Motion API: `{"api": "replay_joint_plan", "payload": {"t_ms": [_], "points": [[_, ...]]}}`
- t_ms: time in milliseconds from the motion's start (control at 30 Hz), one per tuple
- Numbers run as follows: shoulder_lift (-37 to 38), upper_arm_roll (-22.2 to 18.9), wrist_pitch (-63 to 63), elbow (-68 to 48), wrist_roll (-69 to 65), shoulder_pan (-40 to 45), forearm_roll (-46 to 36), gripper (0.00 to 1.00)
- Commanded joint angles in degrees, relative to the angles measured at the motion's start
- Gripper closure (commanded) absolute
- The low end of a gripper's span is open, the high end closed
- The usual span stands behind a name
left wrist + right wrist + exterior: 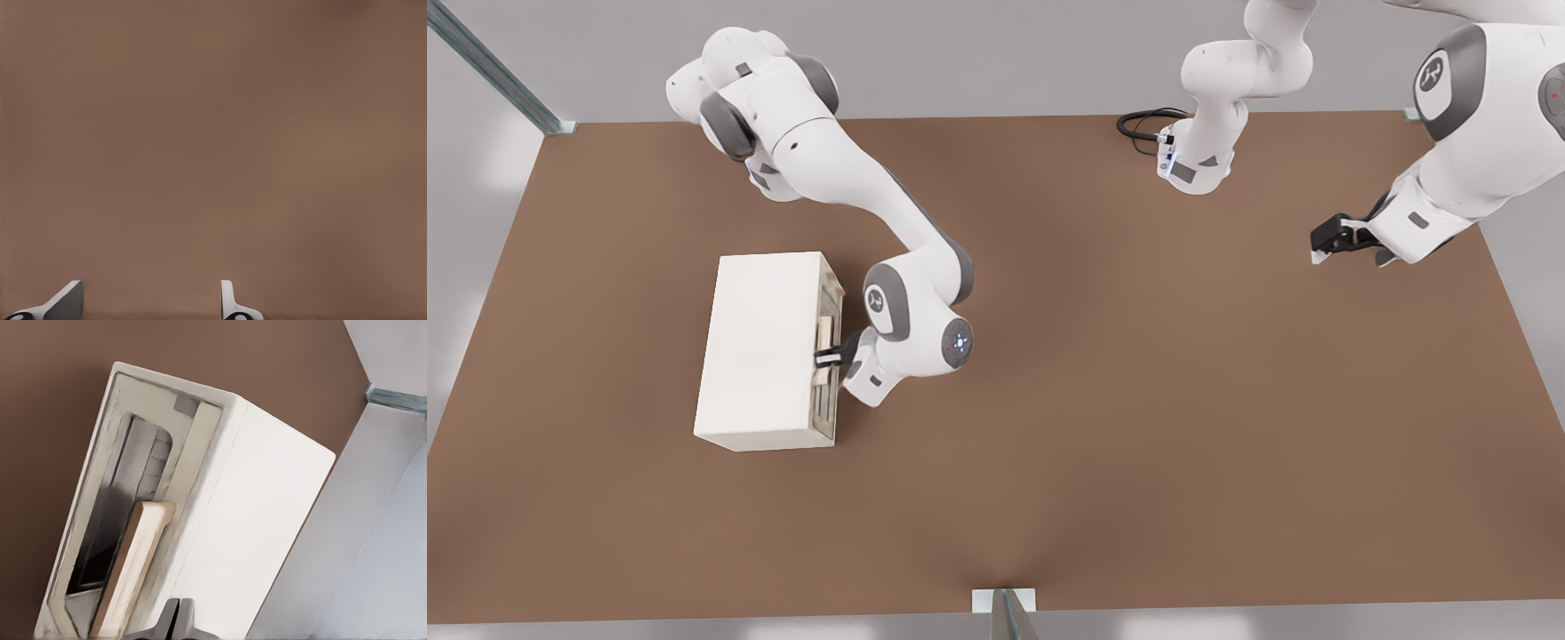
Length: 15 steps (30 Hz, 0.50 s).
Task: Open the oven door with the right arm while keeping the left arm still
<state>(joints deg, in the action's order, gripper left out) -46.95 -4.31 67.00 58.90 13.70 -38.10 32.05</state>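
The cream-white oven (760, 347) stands on the brown table at the front view's left. Its door (831, 409) faces the front view's right and lies flat against the body. In the right wrist view the door (100, 520) shows its greyish glass window and its pale beige bar handle (137, 567). My gripper (824, 358) reaches in from the front view's right and sits at the handle (824, 336), near the door's top edge. The two fingers of the gripper (177, 620) are pressed together right beside the handle, with nothing between them.
The parked arm's gripper (1329, 238) hangs over the table at the front view's far right. A black cable (1143, 124) loops by an arm base at the back edge. Metal posts (498, 71) stand at the table's back left corner and front edge.
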Motion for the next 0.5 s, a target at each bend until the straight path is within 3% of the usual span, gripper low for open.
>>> {"api": "replay_joint_plan", "payload": {"t_ms": [0, 467], "points": [[-0.86, 0.00, -3.11, 0.17, 20.56, -0.49, 0.56, 0.79], [-1.56, -0.26, 0.24, 7.37, 20.66, -1.54, 2.93, 0.79]]}}
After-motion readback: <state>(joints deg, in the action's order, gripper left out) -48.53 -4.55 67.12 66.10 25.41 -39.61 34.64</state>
